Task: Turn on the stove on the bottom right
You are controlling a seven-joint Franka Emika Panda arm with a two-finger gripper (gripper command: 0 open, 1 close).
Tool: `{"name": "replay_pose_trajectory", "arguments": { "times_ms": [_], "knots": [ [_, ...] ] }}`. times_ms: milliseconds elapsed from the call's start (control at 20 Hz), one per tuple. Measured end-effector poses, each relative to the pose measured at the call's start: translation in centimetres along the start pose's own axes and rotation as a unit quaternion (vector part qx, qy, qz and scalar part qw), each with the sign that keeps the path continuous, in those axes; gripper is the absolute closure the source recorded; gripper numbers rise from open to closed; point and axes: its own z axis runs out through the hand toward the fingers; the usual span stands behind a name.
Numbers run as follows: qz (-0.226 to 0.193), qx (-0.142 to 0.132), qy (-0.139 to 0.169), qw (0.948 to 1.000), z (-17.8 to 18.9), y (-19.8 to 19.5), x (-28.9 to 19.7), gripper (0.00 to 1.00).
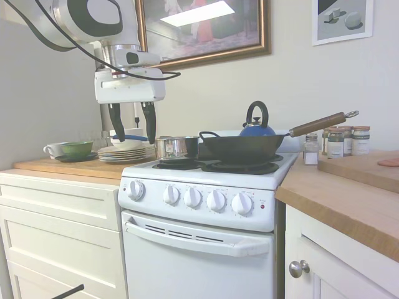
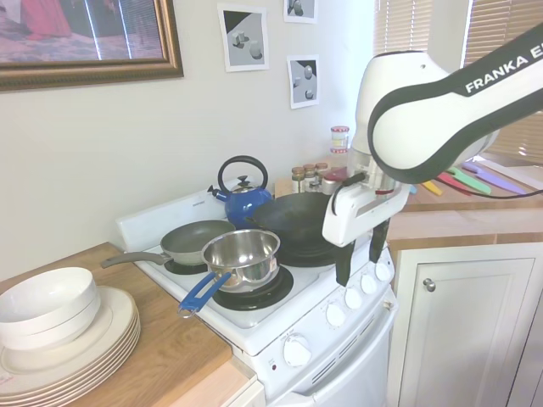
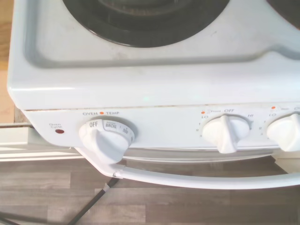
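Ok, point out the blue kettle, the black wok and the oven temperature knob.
blue kettle (image 1: 257, 129), first exterior view, its body.
black wok (image 1: 240, 148), first exterior view, its bowl.
oven temperature knob (image 3: 106, 137), wrist view, its face.

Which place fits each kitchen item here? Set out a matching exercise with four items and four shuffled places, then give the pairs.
Items:
1. blue kettle
2. steel saucepan
3. green bowl
4. spice jars

Places:
A. on a front burner of the stove
B. on a saucer on the wooden counter, beside the stacked plates
C. at the back of the stovetop, behind the black wok
D. on the counter against the wall, past the wok's handle

Pairs: 1-C, 2-A, 3-B, 4-D
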Motion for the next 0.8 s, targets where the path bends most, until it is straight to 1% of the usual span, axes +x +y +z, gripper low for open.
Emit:
{"name": "replay_pose_trajectory", "arguments": {
  "times_ms": [200,450,800],
  "knots": [
    [-0.001,-0.003,-0.002,1.0000,0.3,0.1,-0.1,0.00],
    [-0.002,-0.013,-0.009,0.9999,1.8,0.6,-0.3,0.00],
    [-0.001,-0.021,-0.020,0.9996,3.4,1.6,1.1,0.00]
  ]
}}
